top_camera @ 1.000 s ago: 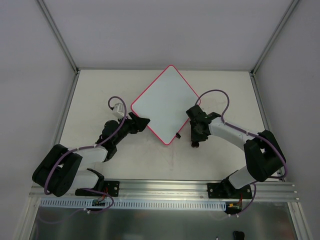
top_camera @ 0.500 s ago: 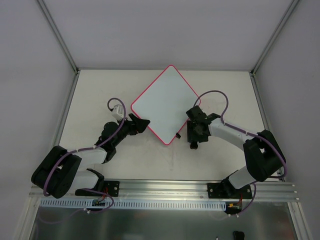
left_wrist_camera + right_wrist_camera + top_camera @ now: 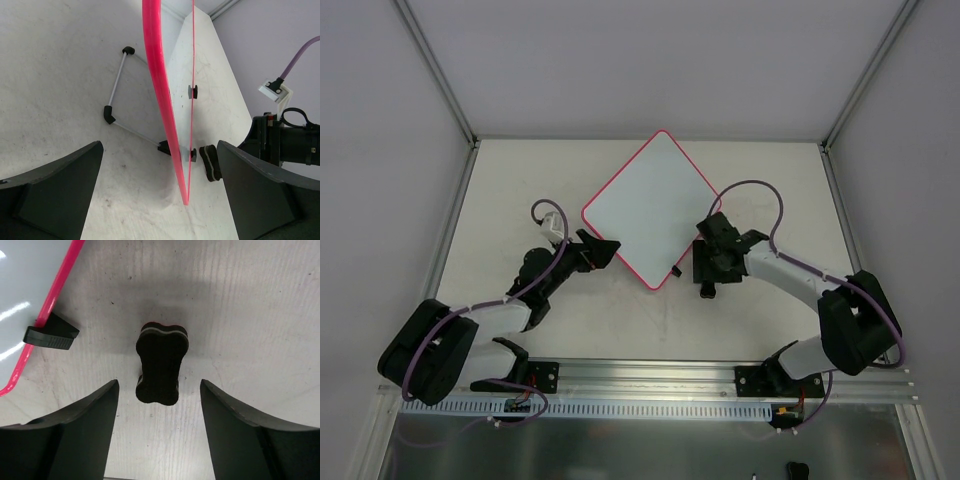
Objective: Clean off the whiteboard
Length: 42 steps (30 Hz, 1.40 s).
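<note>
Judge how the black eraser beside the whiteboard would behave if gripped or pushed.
The eraser looks like layered foam: probably light, slightly squashy. Its waisted sides should resist slipping when pinched. Pushed across the table, it would likely slide, not roll.

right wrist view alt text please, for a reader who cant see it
A small black eraser block sits on the pale table between the open fingers of the right pincer, touching neither. At upper left is an edge of the whiteboard with its pink rim and one black tab.
</note>
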### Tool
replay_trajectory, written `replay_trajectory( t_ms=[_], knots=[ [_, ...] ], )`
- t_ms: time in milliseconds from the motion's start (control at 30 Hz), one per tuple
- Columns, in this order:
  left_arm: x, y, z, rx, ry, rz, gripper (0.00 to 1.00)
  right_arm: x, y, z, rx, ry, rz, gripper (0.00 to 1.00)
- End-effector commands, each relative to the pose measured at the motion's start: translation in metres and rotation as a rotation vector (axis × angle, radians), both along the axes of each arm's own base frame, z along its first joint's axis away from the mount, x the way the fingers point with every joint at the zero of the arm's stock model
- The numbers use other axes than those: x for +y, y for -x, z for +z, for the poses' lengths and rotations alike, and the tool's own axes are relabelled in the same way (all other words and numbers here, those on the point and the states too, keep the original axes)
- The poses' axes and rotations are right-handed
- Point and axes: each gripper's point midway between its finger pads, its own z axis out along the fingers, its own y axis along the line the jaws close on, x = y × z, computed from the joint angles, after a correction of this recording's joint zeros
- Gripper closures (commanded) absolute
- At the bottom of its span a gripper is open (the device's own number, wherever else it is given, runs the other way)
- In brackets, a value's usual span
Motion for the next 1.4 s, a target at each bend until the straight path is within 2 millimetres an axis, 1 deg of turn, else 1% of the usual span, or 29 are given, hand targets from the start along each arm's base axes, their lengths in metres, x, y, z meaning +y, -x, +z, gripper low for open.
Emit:
replay_trajectory(
  t_ms=[0,33,100,233,300,367,400,433,467,500,533,567,600,767,800,833,867,900,933,1033,1067,1200,1233,1267,1333,1367],
  knots=[
    [-0.001,0.003,0.021,-0.095,0.019,-0.009,0.01,-0.005,-0.007,0.017,-0.084,-0.007,-0.004,0.31],
    [0.000,0.003,0.021,-0.095,0.018,-0.006,0.01,-0.006,-0.007,0.019,-0.095,-0.011,0.000,0.25],
    [0.001,0.006,0.020,-0.092,0.017,-0.009,0.01,-0.005,-0.007,0.024,-0.127,-0.031,0.008,0.19],
    [0.002,0.011,0.020,-0.089,0.016,-0.013,0.01,-0.006,-0.007,0.031,-0.155,-0.046,0.024,0.13],
    [0.003,0.015,0.022,-0.095,0.013,-0.020,0.01,-0.007,-0.007,0.033,-0.161,-0.048,0.022,0.13],
    [0.005,0.019,0.019,-0.086,0.005,-0.022,0.01,-0.009,-0.005,0.034,-0.167,-0.048,0.024,0.11],
    [0.007,0.021,0.024,-0.101,0.012,-0.022,0.01,-0.009,-0.006,0.036,-0.182,-0.053,0.021,0.11],
    [0.008,0.023,0.025,-0.103,0.012,-0.022,0.01,-0.009,-0.007,0.043,-0.213,-0.069,0.021,0.09],
    [0.010,0.028,0.016,-0.081,-0.004,-0.021,0.01,-0.013,-0.005,0.042,-0.222,-0.063,0.020,0.07],
    [0.013,0.030,0.024,-0.105,0.000,-0.012,0.01,-0.013,-0.006,0.046,-0.244,-0.071,0.015,0.06],
    [0.016,0.032,0.022,-0.102,-0.007,-0.008,0.01,-0.014,-0.006,0.053,-0.274,-0.087,0.020,0.02],
    [0.019,0.035,0.016,-0.081,-0.025,-0.001,0.01,-0.017,-0.004,0.052,-0.284,-0.085,0.020,0.02],
    [0.021,0.038,0.025,-0.114,-0.020,-0.001,0.01,-0.016,-0.005,0.055,-0.302,-0.096,0.020,0.01],
    [0.029,0.050,0.028,-0.114,-0.045,0.006,0.01,-0.025,-0.003,0.064,-0.398,-0.114,0.019,0.01],
    [0.032,0.052,0.034,-0.135,-0.042,0.011,0.01,-0.029,-0.002,0.065,-0.427,-0.122,0.012,0.01],
    [0.033,0.055,0.028,-0.111,-0.057,0.008,0.01,-0.031,-0.001,0.066,-0.443,-0.123,0.009,0.01],
    [0.034,0.056,0.029,-0.110,-0.060,0.009,0.01,-0.034,-0.001,0.068,-0.465,-0.125,0.002,0.01],
    [0.036,0.058,0.034,-0.127,-0.058,0.012,0.01,-0.035,-0.001,0.075,-0.504,-0.140,0.002,0.01],
    [0.037,0.060,0.028,-0.101,-0.077,0.010,0.01,-0.039,0.002,0.070,-0.507,-0.134,-0.002,0.01],
    [0.040,0.062,0.036,-0.113,-0.090,0.015,0.01,-0.048,0.005,0.070,-0.545,-0.123,-0.018,0.01],
    [0.041,0.064,0.030,-0.089,-0.111,0.009,0.01,-0.050,0.005,0.069,-0.552,-0.114,-0.021,0.01],
    [0.043,0.067,0.026,-0.077,-0.143,0.003,0.01,-0.058,0.008,0.067,-0.574,-0.098,-0.029,0.01],
    [0.043,0.069,0.025,-0.078,-0.142,-0.002,0.01,-0.059,0.009,0.066,-0.580,-0.097,-0.029,0.01],
    [0.043,0.070,0.020,-0.070,-0.146,-0.004,0.01,-0.063,0.011,0.064,-0.592,-0.092,-0.038,0.01],
    [0.044,0.072,0.019,-0.076,-0.135,-0.007,0.01,-0.067,0.012,0.063,-0.619,-0.099,-0.056,0.01],
    [0.044,0.073,0.013,-0.069,-0.136,-0.006,0.01,-0.066,0.012,0.070,-0.654,-0.128,-0.057,0.01]
  ],
)
